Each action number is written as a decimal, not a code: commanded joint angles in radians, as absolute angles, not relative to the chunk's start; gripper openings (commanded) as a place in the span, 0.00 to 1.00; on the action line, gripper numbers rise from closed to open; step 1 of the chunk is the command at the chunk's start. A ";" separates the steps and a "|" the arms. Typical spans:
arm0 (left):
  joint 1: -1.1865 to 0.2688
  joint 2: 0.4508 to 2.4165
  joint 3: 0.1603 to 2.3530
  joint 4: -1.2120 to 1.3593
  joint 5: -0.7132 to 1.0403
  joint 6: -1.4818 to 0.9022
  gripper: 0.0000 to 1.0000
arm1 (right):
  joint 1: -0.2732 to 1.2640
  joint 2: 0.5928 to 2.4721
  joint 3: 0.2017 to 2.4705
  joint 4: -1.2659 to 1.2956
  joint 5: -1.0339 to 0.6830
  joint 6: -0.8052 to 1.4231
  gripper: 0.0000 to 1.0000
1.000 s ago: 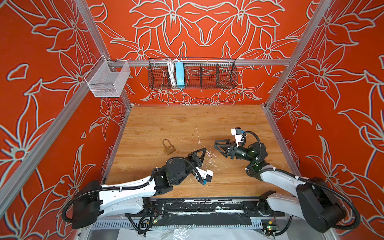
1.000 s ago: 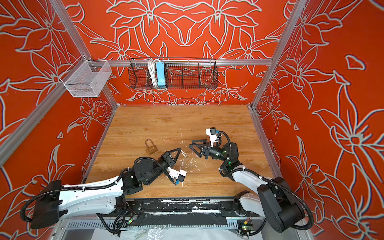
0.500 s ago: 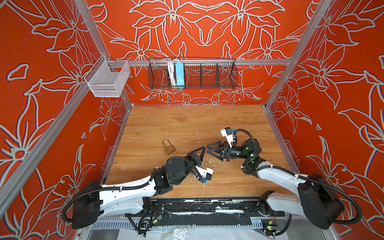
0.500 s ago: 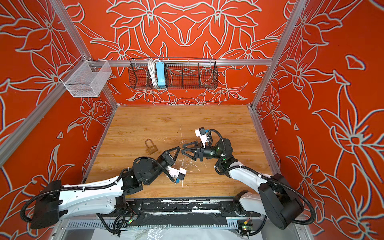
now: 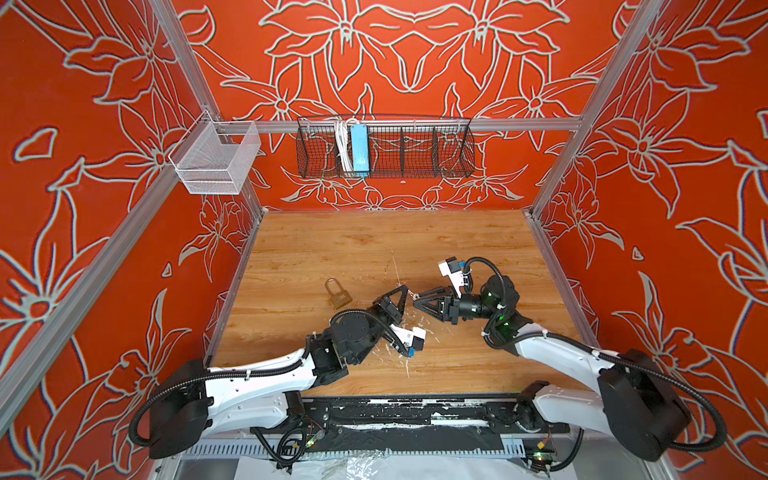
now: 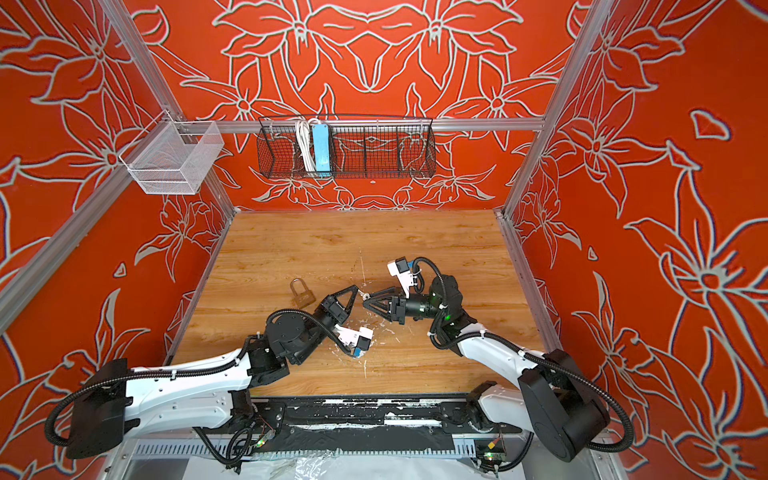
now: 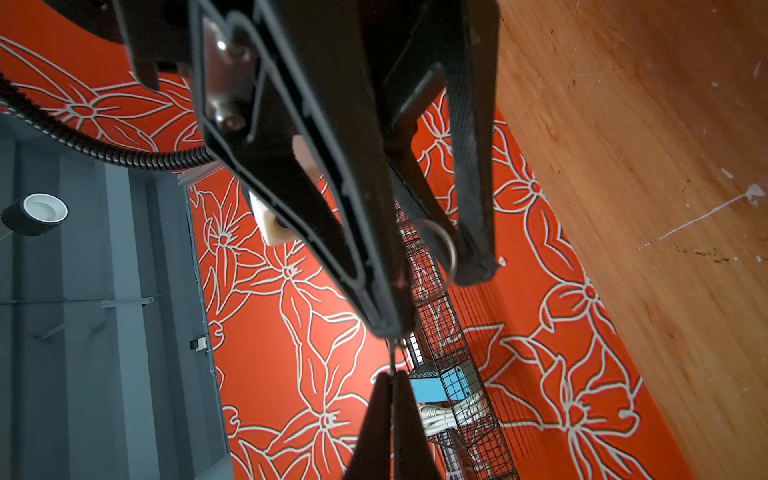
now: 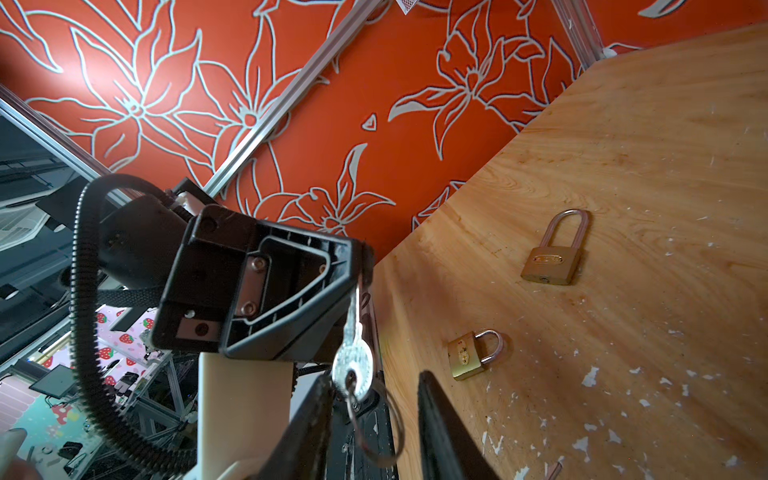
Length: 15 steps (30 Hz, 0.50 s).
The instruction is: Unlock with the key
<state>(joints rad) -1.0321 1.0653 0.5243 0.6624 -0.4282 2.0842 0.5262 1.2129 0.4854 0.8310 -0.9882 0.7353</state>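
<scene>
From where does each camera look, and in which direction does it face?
Top views: high above the arm bases, looking down on the table; both arms show.
Left wrist: behind the left gripper, facing the wire basket; right gripper opposite.
Right wrist: behind the right gripper, facing the left gripper, key, padlock.
Shared: both wrist views show the key.

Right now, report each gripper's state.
Left gripper: shut on the small silver metal key, pinching its blade.
Right gripper: open, jaws flanking the key's head, not yet clamped.
</scene>
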 commanded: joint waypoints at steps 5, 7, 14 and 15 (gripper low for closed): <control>-1.026 1.068 0.526 0.698 -0.434 2.136 0.00 | 0.532 1.167 0.512 0.817 -0.981 0.706 0.37; -1.028 1.070 0.528 0.698 -0.435 2.135 0.00 | 0.531 1.155 0.510 0.808 -0.974 0.701 0.38; -1.029 1.080 0.525 0.698 -0.444 2.138 0.00 | 0.529 1.134 0.506 0.808 -0.967 0.705 0.35; -1.030 1.081 0.526 0.699 -0.444 2.137 0.00 | 0.530 1.137 0.505 0.811 -0.967 0.708 0.35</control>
<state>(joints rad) -1.0321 1.0733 0.5243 0.6666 -0.4324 2.0842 0.5262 1.1461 0.4854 0.7967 -0.9745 0.7132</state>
